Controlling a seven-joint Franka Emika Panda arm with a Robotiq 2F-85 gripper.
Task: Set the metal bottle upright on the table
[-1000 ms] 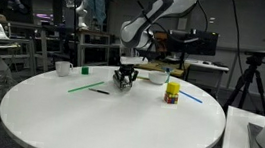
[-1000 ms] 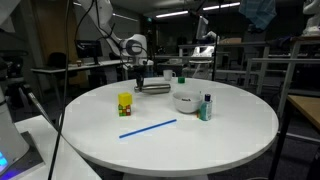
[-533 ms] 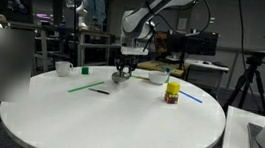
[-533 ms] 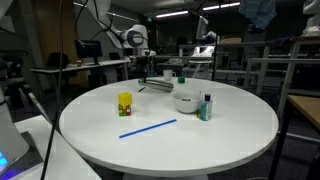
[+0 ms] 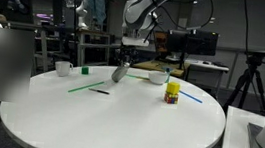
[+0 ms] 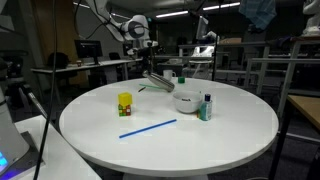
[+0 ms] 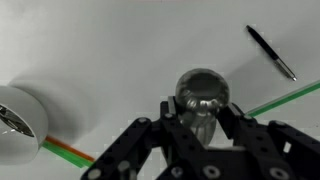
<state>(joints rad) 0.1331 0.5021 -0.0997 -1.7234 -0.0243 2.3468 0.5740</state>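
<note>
Claw tight around metal bottle, now higher, tilted, seemingly clear of table.

On the table, toward its far side, the metal bottle is held tilted, its lower end possibly touching the top. A cup is seen left of it, a bowl right, a pen before it, and a small container right of the bowl.
</note>
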